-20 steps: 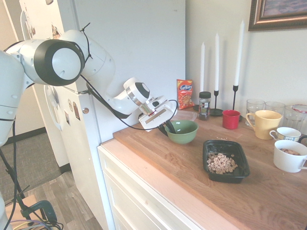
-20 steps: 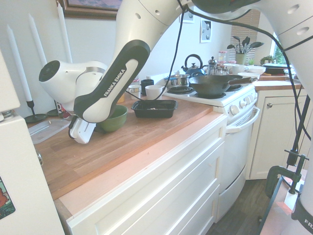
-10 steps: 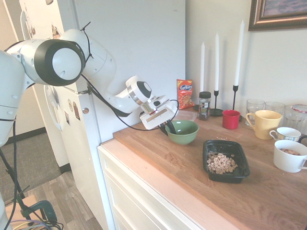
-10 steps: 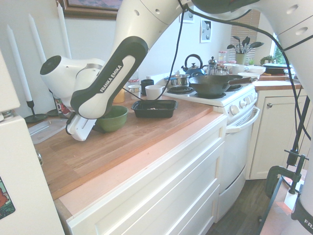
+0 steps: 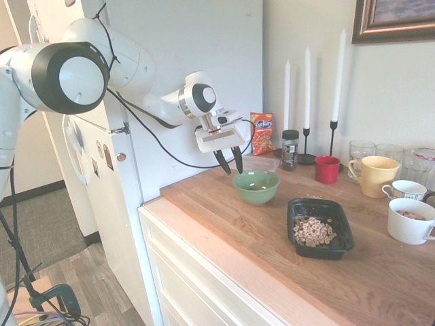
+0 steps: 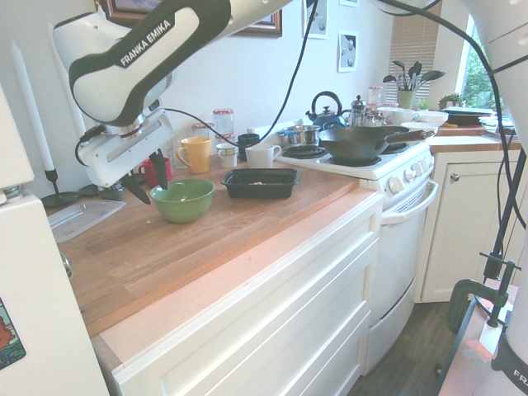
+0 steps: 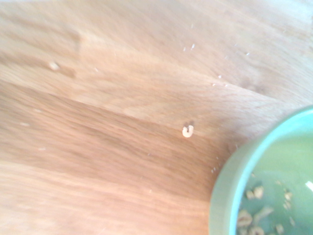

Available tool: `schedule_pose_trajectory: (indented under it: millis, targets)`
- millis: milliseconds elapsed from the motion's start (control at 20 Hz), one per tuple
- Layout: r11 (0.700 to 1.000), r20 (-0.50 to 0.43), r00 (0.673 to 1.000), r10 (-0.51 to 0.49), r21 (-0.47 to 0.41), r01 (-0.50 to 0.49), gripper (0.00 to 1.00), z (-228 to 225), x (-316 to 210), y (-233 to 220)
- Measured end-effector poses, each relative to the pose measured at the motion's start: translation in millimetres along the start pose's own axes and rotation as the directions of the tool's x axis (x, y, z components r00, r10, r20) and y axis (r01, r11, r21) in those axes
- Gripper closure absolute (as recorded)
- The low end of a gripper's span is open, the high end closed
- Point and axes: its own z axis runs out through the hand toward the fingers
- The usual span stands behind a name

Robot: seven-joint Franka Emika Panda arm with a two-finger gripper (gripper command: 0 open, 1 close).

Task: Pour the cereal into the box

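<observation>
Item: cereal (image 5: 313,231) — light, loose, brittle rings; most lies in the black box (image 5: 342,239) on the counter (image 5: 231,224), crumbs in the green bowl (image 5: 256,187). We judge the bowl rigid, best gripped by its rim. Gripper (image 5: 230,161) hovers above, parted, empty.

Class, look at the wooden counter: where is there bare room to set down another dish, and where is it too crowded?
Free: the front strip of the counter between its edge and the green bowl, and the corner in front of the black box. Crowded: the back by the wall, with candles, spice jar, red cup, yellow mug and white mugs.
</observation>
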Motion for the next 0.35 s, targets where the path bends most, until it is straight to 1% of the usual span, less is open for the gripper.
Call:
schedule_pose_trajectory:
  millis: [150,350]
  targets:
    - [0.999,0.053,0.998,0.031,0.023,-0.033,0.0,-13.3,16.0,9.3]
    - [0.997,0.124,0.991,0.059,0.047,-0.065,0.0,-16.5,29.6,20.8]
